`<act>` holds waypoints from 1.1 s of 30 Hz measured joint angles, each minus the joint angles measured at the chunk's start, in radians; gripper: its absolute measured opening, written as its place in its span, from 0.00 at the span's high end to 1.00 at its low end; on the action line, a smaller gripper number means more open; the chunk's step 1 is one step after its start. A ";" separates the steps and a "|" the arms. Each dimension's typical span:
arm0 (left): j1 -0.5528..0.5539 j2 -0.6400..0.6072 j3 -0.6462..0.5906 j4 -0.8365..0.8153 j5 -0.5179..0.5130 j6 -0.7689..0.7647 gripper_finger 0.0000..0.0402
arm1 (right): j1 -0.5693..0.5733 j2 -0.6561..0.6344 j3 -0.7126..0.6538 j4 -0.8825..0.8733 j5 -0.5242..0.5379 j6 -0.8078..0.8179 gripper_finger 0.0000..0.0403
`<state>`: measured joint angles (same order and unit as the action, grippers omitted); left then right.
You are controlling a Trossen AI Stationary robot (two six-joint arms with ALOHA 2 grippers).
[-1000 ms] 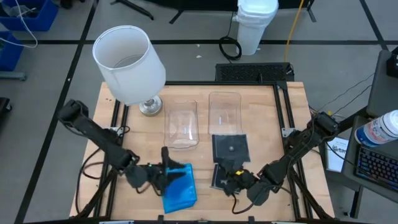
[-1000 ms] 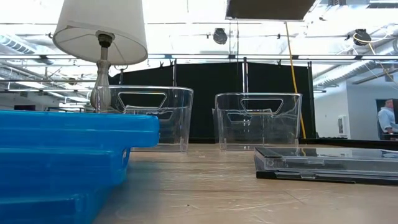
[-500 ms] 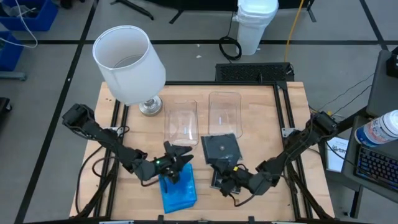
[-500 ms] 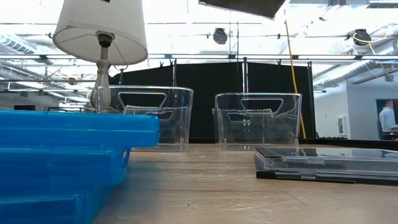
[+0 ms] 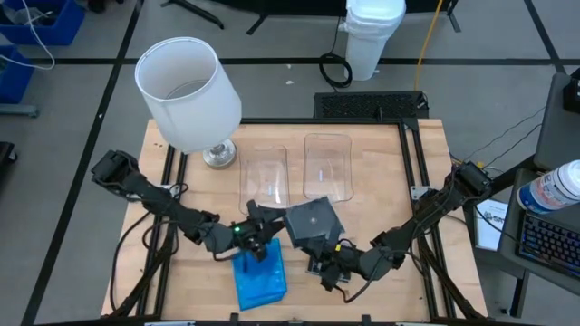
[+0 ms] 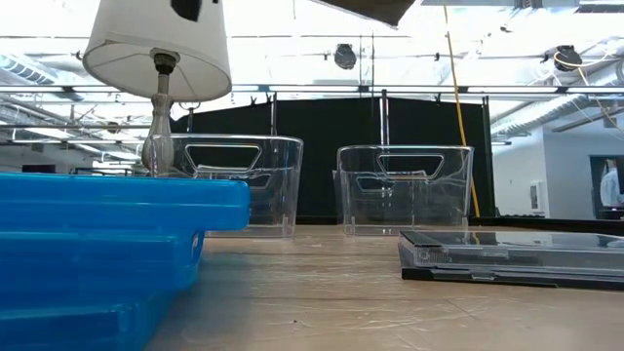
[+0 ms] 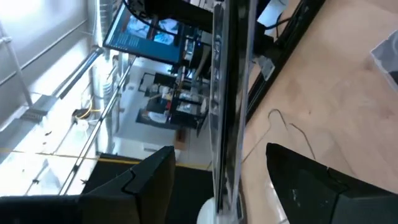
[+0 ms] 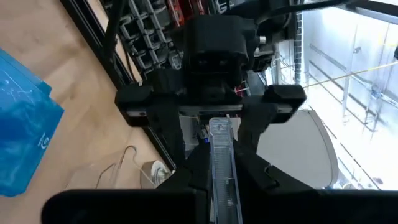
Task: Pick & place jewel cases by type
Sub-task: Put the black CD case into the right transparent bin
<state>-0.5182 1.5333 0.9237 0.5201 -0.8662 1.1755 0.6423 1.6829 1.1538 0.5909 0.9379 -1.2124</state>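
A dark grey jewel case [image 5: 308, 220] hangs above the table's middle, with my right gripper [image 5: 332, 257] shut on it. My left gripper [image 5: 268, 225] is open; its two fingers [image 7: 140, 186] stand on either side of the case's left edge [image 7: 224, 106], and I see no touch. Below them a stack of blue jewel cases [image 5: 261, 277] lies near the front edge. Beside it lies a stack of dark jewel cases [image 6: 507, 258], mostly hidden from above by the right arm. Two clear tubs [image 5: 264, 181] [image 5: 327, 165] stand behind. My right gripper pinches the dark case's near right edge [image 8: 221, 177] between its two fingers. The fingers lie about level and come from the table's near right. The case is lifted clear of the table and stretches away from the fingers toward the left gripper.
A lamp with a white shade [image 5: 188, 93] stands at the table's far left. The black frame rails [image 5: 412, 154] run along the table's sides. Bare wood shows between the tubs and the stacks.
My right gripper has swung the dark case toward the table's left and turned it about, still clear of the table. My left gripper has gone right from above the blue stack toward the case and rolled; its fingers now straddle the case's left edge.
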 joint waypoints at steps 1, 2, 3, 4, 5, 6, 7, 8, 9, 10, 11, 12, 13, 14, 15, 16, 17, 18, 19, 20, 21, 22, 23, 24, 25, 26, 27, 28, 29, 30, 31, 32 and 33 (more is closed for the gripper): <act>0.008 0.000 0.000 0.000 0.017 -0.003 0.36 | -0.002 0.000 0.000 -0.005 0.000 0.003 0.94; 0.015 0.000 0.000 0.000 0.035 -0.009 0.36 | -0.004 0.000 0.000 -0.010 0.000 0.000 0.94; 0.022 0.000 0.000 0.000 0.054 -0.019 0.36 | -0.007 0.001 0.000 -0.011 0.000 -0.003 0.94; 0.027 0.000 0.000 0.000 0.073 -0.026 0.36 | -0.010 0.001 0.000 -0.010 0.000 -0.003 0.94; 0.032 0.000 0.000 0.000 0.087 -0.029 0.37 | -0.015 0.001 0.000 -0.010 0.000 0.000 0.94; 0.036 0.000 0.000 0.000 0.093 -0.030 0.37 | -0.019 0.001 0.000 -0.009 0.000 0.003 0.94; 0.038 0.000 0.000 0.000 0.098 -0.031 0.38 | -0.022 0.001 0.000 -0.009 -0.001 0.005 0.93; 0.041 0.000 0.000 -0.001 0.099 -0.031 0.39 | -0.027 0.001 0.000 -0.009 -0.001 0.007 0.93; 0.043 0.000 0.000 -0.005 0.099 -0.032 0.41 | -0.030 0.001 0.000 -0.009 -0.001 0.007 0.92; 0.046 0.000 0.000 -0.012 0.099 -0.032 0.44 | -0.034 0.001 0.000 -0.009 -0.001 0.006 0.92; 0.047 0.000 0.000 -0.018 0.099 -0.031 0.48 | -0.036 0.001 0.000 -0.009 -0.001 0.006 0.93; 0.048 0.000 0.000 -0.025 0.099 -0.029 0.52 | -0.040 0.001 0.000 -0.010 -0.001 0.006 0.93; 0.047 0.000 0.000 -0.032 0.099 -0.026 0.57 | -0.042 0.001 0.000 -0.010 -0.001 0.007 0.94; 0.046 0.000 0.000 -0.042 0.099 -0.023 0.62 | -0.043 0.001 0.000 -0.010 -0.001 0.007 0.94; 0.046 0.000 0.000 -0.053 0.100 -0.022 0.67 | -0.045 0.001 0.000 -0.012 -0.004 0.008 0.94; 0.046 0.000 0.000 -0.057 0.100 -0.021 0.72 | -0.047 0.001 0.000 -0.018 -0.013 0.011 0.94; 0.046 0.000 0.000 -0.061 0.100 -0.021 0.77 | -0.047 0.001 0.000 -0.024 -0.025 0.019 0.94; 0.046 0.000 0.000 -0.063 0.100 -0.021 0.83 | -0.050 0.002 0.000 -0.025 -0.037 0.031 0.93; 0.046 0.000 0.000 -0.064 0.099 -0.022 0.87 | -0.053 0.002 0.000 -0.027 -0.049 0.042 0.93; 0.046 -0.001 0.000 -0.065 0.095 -0.023 0.91 | -0.056 0.002 0.000 -0.028 -0.051 0.047 0.93; 0.046 -0.001 0.000 -0.067 0.095 -0.023 0.92 | -0.059 0.002 0.000 -0.030 -0.051 0.051 0.93; 0.046 -0.002 0.000 -0.067 0.092 -0.023 0.92 | -0.060 0.001 0.000 -0.038 -0.052 0.054 0.93; 0.046 -0.002 0.000 -0.071 0.092 -0.023 0.92 | -0.061 0.001 0.000 -0.046 -0.051 0.057 0.93; 0.046 -0.002 0.000 -0.072 0.088 -0.022 0.92 | -0.063 0.001 0.000 -0.052 -0.052 0.057 0.93; 0.046 -0.001 0.000 -0.071 0.079 -0.013 0.91 | -0.064 0.001 0.000 -0.056 -0.052 0.058 0.94; 0.046 -0.001 0.000 -0.070 0.065 0.002 0.90 | -0.064 0.001 0.000 -0.057 -0.053 0.057 0.94; 0.046 -0.001 0.000 -0.070 0.051 0.021 0.87 | -0.065 0.001 0.000 -0.057 -0.053 0.056 0.93; 0.046 -0.001 0.000 -0.074 0.038 0.037 0.86 | -0.066 0.001 0.000 -0.060 -0.050 0.057 0.92; 0.044 0.000 0.000 -0.078 0.022 0.051 0.85 | -0.066 0.001 0.000 -0.063 -0.042 0.057 0.91; 0.041 0.000 0.000 -0.079 0.006 0.061 0.85 | -0.062 0.001 0.000 -0.065 -0.024 0.057 0.89; 0.038 0.000 0.000 -0.077 -0.002 0.067 0.86 | -0.059 0.001 0.000 -0.068 -0.010 0.057 0.87; 0.035 0.000 0.000 -0.072 -0.005 0.074 0.89 | -0.053 0.001 0.000 -0.069 0.002 0.057 0.85; 0.031 0.000 0.001 -0.071 -0.009 0.082 0.91 | -0.049 0.001 0.000 -0.074 0.008 0.057 0.83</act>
<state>-0.4876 1.5330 0.9252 0.4489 -0.8748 1.2576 0.5937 1.6840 1.1542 0.5165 0.9457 -1.1554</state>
